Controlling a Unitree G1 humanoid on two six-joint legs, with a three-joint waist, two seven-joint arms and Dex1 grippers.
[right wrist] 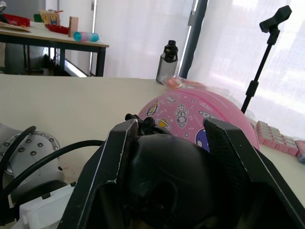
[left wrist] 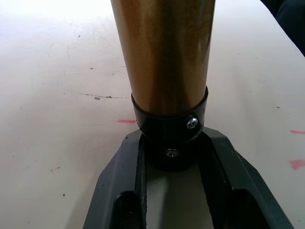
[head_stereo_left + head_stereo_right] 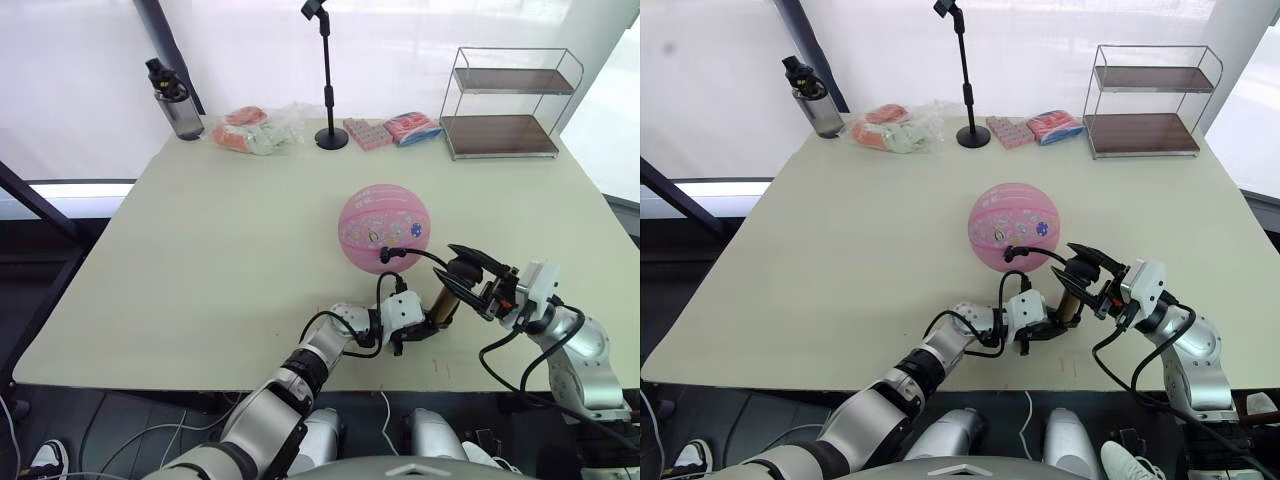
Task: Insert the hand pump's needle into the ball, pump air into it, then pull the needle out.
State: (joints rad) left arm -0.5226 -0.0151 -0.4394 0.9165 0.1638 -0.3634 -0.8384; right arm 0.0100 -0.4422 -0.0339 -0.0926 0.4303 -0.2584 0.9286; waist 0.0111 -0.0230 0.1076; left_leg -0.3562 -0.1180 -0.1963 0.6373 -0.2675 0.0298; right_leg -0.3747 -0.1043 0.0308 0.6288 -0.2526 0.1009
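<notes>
1. Centre-table, the ball [image 3: 385,228], pink and round with small printed pictures, sits on the cream table [image 3: 200,260], well clear of every edge.
2. Near the front edge, the pump [image 3: 445,303] stands tilted, its bronze-gold barrel leaning between the two grippers, just in front of the ball.
3. Low down, the left gripper [image 2: 172,164] pinches the pump's black bottom cap, one finger pressed against each side of it, as the left wrist view shows.
4. Up top, the right gripper [image 3: 478,280] clamps the pump's black handle between its two fingers; the right wrist view shows the handle wedged tight between them, the ball just beyond.
5. From the pump, a thin black hose [image 3: 425,254] arcs over to the ball's near side, where its end fitting touches the rubber; the needle itself is too small to make out.
6. At the far edge stand a bottle [image 3: 176,100], a black stand [image 3: 328,80], a wire shelf [image 3: 505,100] and some pink packets [image 3: 390,130].
</notes>
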